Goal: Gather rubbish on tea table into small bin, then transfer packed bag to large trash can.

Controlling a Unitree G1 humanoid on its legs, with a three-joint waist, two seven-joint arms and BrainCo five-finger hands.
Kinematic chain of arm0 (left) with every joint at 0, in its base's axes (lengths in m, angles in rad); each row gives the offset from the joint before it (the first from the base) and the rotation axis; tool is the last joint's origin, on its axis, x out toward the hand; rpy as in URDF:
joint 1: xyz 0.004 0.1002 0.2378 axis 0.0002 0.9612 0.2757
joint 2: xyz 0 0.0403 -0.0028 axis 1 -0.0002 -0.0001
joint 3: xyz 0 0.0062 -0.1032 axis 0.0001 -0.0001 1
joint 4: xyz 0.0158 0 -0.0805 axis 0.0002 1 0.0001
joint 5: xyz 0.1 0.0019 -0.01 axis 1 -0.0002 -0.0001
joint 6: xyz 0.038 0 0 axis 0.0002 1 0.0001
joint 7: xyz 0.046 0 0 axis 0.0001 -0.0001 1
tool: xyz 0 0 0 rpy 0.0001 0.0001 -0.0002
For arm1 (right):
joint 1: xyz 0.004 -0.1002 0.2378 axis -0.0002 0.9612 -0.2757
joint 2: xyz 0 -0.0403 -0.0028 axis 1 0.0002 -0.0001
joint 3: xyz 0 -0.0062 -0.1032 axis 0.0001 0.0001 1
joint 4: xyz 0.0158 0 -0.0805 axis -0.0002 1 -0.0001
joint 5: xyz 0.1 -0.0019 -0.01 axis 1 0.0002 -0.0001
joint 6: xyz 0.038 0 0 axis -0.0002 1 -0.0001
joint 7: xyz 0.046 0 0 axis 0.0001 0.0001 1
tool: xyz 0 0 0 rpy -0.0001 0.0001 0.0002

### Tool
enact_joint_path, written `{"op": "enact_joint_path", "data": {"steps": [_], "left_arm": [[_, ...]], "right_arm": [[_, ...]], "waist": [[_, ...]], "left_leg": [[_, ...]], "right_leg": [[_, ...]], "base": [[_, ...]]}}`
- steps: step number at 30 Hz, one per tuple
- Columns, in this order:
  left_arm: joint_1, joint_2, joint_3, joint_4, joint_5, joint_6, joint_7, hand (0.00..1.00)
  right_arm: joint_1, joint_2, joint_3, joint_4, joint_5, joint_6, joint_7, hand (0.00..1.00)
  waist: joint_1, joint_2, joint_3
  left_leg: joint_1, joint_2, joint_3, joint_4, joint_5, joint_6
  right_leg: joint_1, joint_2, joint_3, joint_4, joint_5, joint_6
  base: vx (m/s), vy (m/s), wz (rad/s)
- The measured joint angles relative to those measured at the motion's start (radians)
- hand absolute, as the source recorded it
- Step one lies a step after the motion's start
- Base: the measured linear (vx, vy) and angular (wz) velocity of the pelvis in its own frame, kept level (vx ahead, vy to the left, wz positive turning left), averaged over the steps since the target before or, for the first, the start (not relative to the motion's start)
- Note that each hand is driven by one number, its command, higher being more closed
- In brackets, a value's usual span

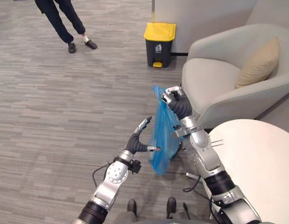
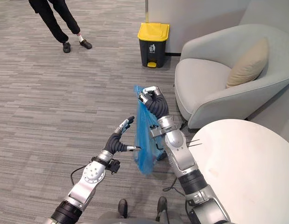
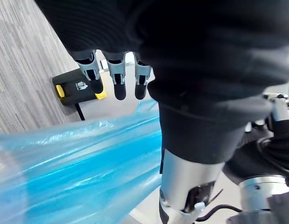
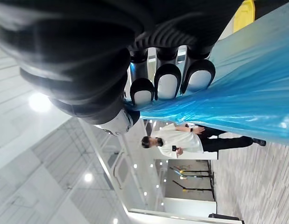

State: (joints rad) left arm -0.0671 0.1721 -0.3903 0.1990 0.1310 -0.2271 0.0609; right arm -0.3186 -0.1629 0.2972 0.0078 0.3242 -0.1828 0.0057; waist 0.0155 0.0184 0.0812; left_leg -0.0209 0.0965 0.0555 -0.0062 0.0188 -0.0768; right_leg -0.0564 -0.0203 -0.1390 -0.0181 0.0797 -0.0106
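Left hand [image 1: 140, 138] was spread, thumb tip at the blue bag [image 1: 164, 135]. Right hand [image 1: 173, 99] above it gripped the bag's top, fingers curled; yellow-lidded bin [image 1: 159, 44] well beyond.

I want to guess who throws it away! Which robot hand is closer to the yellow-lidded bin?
Right. The right hand, gripping the top of the blue bag, is farther forward toward the bin; the left hand is open, farther back beside it.
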Motion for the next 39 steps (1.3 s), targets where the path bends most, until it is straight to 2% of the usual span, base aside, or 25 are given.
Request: {"op": "enact_joint_path", "data": {"steps": [2, 5, 13, 15, 16, 18, 22, 25, 29, 30, 35, 39], "left_arm": [[-0.001, -0.013, 0.004, 0.01, 0.056, 0.027, 0.043, 0.0], [-0.002, -0.044, 0.016, 0.041, 0.11, 0.035, 0.094, 0.0], [-0.043, -0.094, 0.03, 0.127, 0.118, 0.058, 0.157, 0.0], [-0.06, -0.101, 0.03, 0.128, 0.118, 0.066, 0.188, 0.0], [-0.073, -0.106, 0.03, 0.131, 0.118, 0.067, 0.2, 1.0], [-0.115, -0.121, 0.032, 0.149, 0.118, 0.07, 0.236, 1.0], [-0.174, -0.124, 0.036, 0.175, 0.117, 0.078, 0.287, 1.0], [-0.199, -0.118, 0.037, 0.203, 0.116, 0.1, 0.299, 1.0], [-0.199, -0.116, 0.036, 0.203, 0.084, 0.106, 0.306, 1.0], [-0.199, -0.115, 0.036, 0.203, 0.073, 0.105, 0.307, 1.0], [-0.188, -0.106, 0.039, 0.189, -0.016, 0.102, 0.303, 1.0], [-0.143, -0.1, 0.054, 0.132, -0.058, 0.093, 0.273, 1.0]], "right_arm": [[0.016, -0.001, 0.026, -0.021, 0.029, 0.009, 0.001, 1.0], [0.042, 0.0, 0.072, -0.074, 0.054, 0.013, 0.02, 1.0], [0.039, 0.051, 0.257, -0.074, 0.147, 0.018, 0.019, 1.0], [0.026, 0.057, 0.318, -0.073, 0.167, 0.033, 0.018, 1.0], [0.02, 0.059, 0.338, -0.071, 0.182, 0.037, 0.016, 1.0], [-0.002, 0.059, 0.366, -0.069, 0.214, 0.038, 0.011, 1.0], [-0.023, 0.06, 0.404, -0.063, 0.252, 0.038, -0.005, 1.0], [-0.048, 0.06, 0.454, -0.057, 0.265, 0.038, -0.006, 1.0], [-0.048, 0.059, 0.468, -0.056, 0.265, 0.038, -0.005, 1.0], [-0.048, 0.059, 0.471, -0.056, 0.265, 0.038, -0.004, 0.0], [-0.049, 0.058, 0.479, -0.056, 0.239, 0.036, 0.026, 0.0], [-0.049, 0.036, 0.468, -0.055, 0.132, 0.035, 0.059, 0.0]], "waist": [[-0.004, -0.002, -0.002], [-0.002, -0.002, -0.002], [0.004, -0.029, -0.028], [0.007, -0.032, -0.029], [0.009, -0.033, -0.03], [0.026, -0.033, -0.03], [0.026, -0.034, -0.031], [0.026, -0.034, -0.031], [0.026, -0.034, -0.031], [0.026, -0.034, -0.031], [0.026, -0.034, -0.031], [0.025, -0.035, -0.032]], "left_leg": [[0.001, 0.005, 0.001, 0.0, 0.0, 0.0], [0.008, 0.012, 0.0, 0.001, 0.004, -0.006], [0.015, 0.027, -0.001, -0.009, 0.009, -0.014], [0.016, 0.028, -0.002, -0.011, 0.009, -0.015], [0.015, 0.029, -0.004, -0.012, 0.009, -0.015], [0.014, 0.029, -0.01, -0.012, 0.01, -0.016], [0.006, 0.03, -0.031, -0.012, 0.012, -0.02], [0.0, 0.032, -0.034, -0.013, 0.013, -0.02], [-0.001, 0.032, -0.037, -0.014, 0.013, -0.02], [-0.001, 0.032, -0.037, -0.014, 0.013, -0.02], [-0.007, 0.032, -0.044, -0.016, 0.014, -0.022], [-0.021, 0.032, -0.062, -0.018, 0.015, -0.024]], "right_leg": [[0.004, 0.005, 0.003, -0.011, 0.006, -0.002], [0.014, 0.013, 0.004, -0.021, 0.012, -0.002], [0.023, 0.029, 0.004, -0.037, 0.012, -0.001], [0.024, 0.031, 0.003, -0.039, 0.014, -0.004], [0.025, 0.032, 0.002, -0.039, 0.019, -0.011], [0.027, 0.033, -0.002, -0.041, 0.021, -0.014], [0.037, 0.035, -0.023, -0.054, 0.022, -0.015], [0.037, 0.037, -0.026, -0.056, 0.022, -0.015], [0.037, 0.037, -0.028, -0.056, 0.022, -0.015], [0.037, 0.037, -0.029, -0.056, 0.022, -0.015], [0.037, 0.036, -0.035, -0.056, 0.02, -0.014], [0.033, 0.036, -0.051, -0.056, 0.007, -0.002]], "base": [[-0.06, -0.011, -0.06], [-0.03, -0.019, -0.02], [-0.01, -0.003, -0.01], [0.0, 0.0, 0.0], [0.01, 0.023, 0.04], [0.01, 0.029, 0.06], [0.0, 0.018, 0.15], [0.0, 0.006, 0.02], [0.0, 0.016, 0.01], [-0.01, 0.032, 0.02], [-0.02, 0.035, 0.04], [-0.02, 0.025, 0.15]]}}
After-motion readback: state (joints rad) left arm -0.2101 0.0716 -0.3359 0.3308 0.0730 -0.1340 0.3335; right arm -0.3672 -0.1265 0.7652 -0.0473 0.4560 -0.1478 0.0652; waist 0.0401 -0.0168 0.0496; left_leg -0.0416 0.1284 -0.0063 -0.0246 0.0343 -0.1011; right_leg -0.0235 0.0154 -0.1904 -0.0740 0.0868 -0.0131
